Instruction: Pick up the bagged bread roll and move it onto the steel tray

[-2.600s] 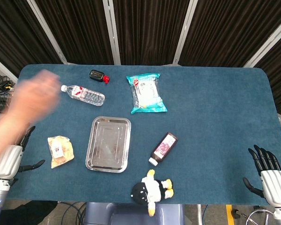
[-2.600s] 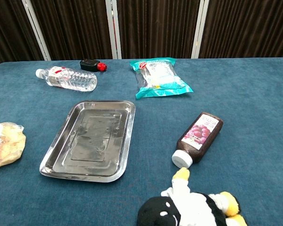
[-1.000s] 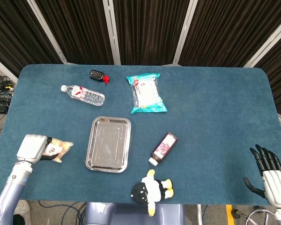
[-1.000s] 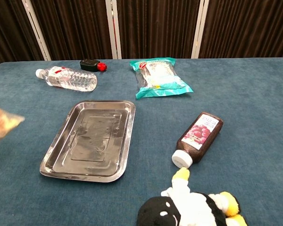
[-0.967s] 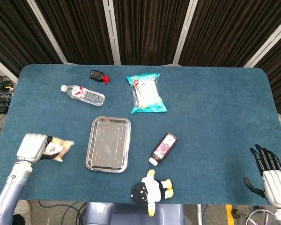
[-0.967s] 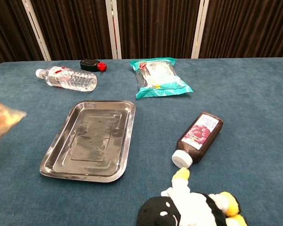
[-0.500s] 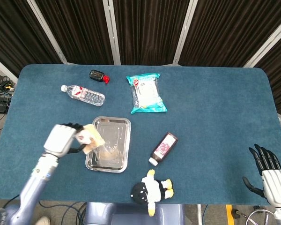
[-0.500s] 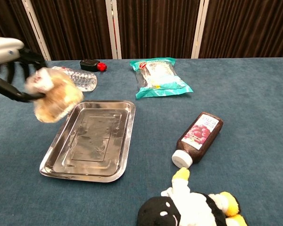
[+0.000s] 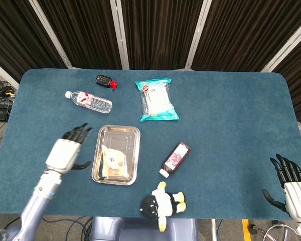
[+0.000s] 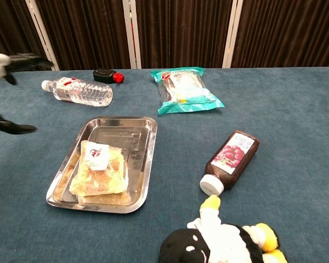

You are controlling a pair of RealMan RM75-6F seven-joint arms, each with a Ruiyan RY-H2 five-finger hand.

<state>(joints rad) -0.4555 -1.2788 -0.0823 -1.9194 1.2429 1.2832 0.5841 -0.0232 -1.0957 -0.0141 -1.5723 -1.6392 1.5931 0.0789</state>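
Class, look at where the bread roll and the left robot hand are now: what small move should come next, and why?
Probably draw the left robot hand back toward its own table edge. The bagged bread roll already lies flat inside the steel tray, and the hand hangs open beside the tray, holding nothing, so no further grasp seems needed.

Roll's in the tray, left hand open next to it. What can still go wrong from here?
1. The left hand hangs open close beside the rectangular steel tray; a careless retreat might clip the rim and shift it.
2. The clear plastic water bottle lies on its side just beyond that hand, so a swing toward the far edge could set it rolling.
3. The bagged bread roll lies toward the tray's near end, seemingly close to the rim; a knock to the tray might slide it against the rim or out.
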